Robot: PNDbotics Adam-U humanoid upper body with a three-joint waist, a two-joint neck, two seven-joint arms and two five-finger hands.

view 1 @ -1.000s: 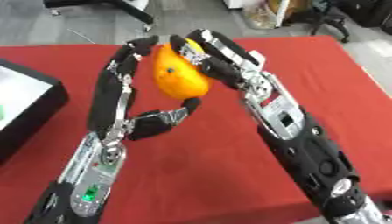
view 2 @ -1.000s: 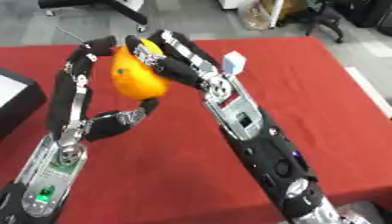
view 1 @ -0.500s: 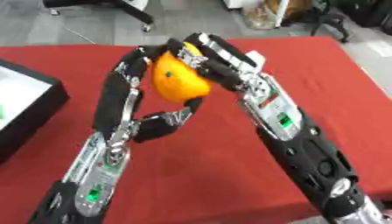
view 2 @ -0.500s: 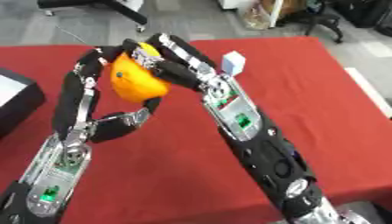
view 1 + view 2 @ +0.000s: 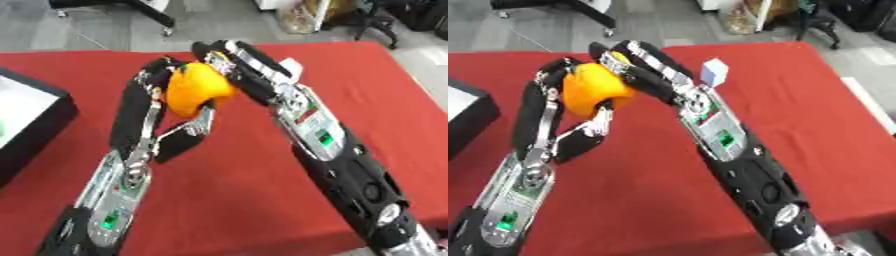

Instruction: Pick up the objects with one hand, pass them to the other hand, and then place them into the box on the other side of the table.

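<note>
Orange fruit [image 5: 198, 89] — rounded, a little wider than tall — is held up in the air above the red table [image 5: 262, 175], caught between the two hands at the point where they meet. The left hand [image 5: 144, 107] lies on the fruit's left and under side, its fingers curled up round the far flank and its thumb coming up from below to touch the lower edge, so the fruit sits in that hand's cup. The right hand [image 5: 636, 67] comes in from the fruit's right and top, fingers bent over the crown and pressed against the skin; both hands are clamped on the same fruit, neither one apart from it. What the next move turns on is this: the black box [image 5: 26, 125] stands at the table's left edge, on the left arm's own side and well apart from the right arm, so the left hand is much the nearer carrier. The fruit's weight looks already borne from below by the left hand — the handover seems close to done, and the right hand would need only to uncurl and lift away up and to the right. A small pale cube [image 5: 715, 72] stands on the cloth just behind the right forearm.
</note>
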